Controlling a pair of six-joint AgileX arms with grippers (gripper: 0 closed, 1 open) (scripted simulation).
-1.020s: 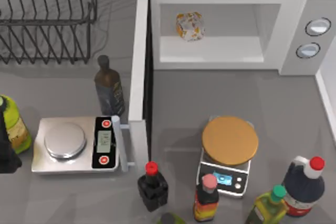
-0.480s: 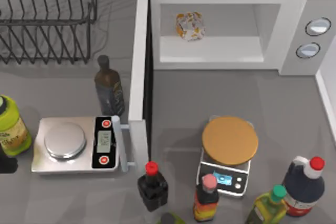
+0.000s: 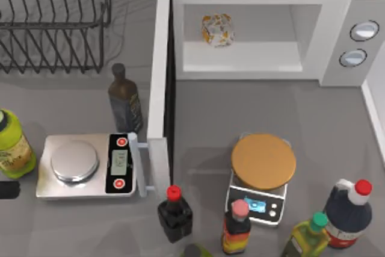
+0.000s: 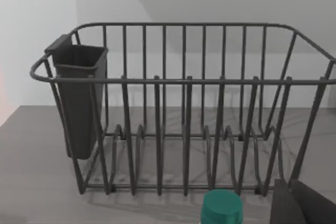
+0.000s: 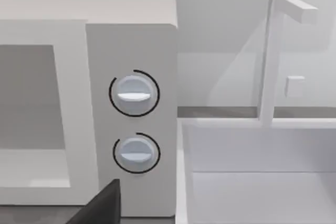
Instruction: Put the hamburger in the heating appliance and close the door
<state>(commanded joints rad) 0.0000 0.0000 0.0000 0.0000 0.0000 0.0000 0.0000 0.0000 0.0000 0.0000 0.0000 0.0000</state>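
Observation:
The hamburger (image 3: pixel 217 30), a cream lump with orange patches, sits inside the white heating appliance (image 3: pixel 337 40) at the back of the table. Its two silver knobs also face the right wrist view (image 5: pixel 134 94). The door (image 3: pixel 159 88) stands wide open, swung out toward the front, with its pale bar handle (image 3: pixel 137 164) on the left face. A dark tip of my left gripper (image 3: pixel 6 189) shows at the table's left edge, far from the door. A dark wedge of my right gripper (image 5: pixel 102 208) shows in the right wrist view.
A wire dish rack (image 3: pixel 54 22) fills the back left. A dark bottle (image 3: pixel 125 100) and silver scales (image 3: pixel 84 165) stand just left of the door. A tan disc on a second scale (image 3: pixel 263 161) and several bottles (image 3: pixel 174 213) crowd the front. A white basin (image 5: pixel 252 171) borders the right.
My left arm has pulled back toward the left edge, uncovering the green bottle. The hamburger, door and everything else stay put.

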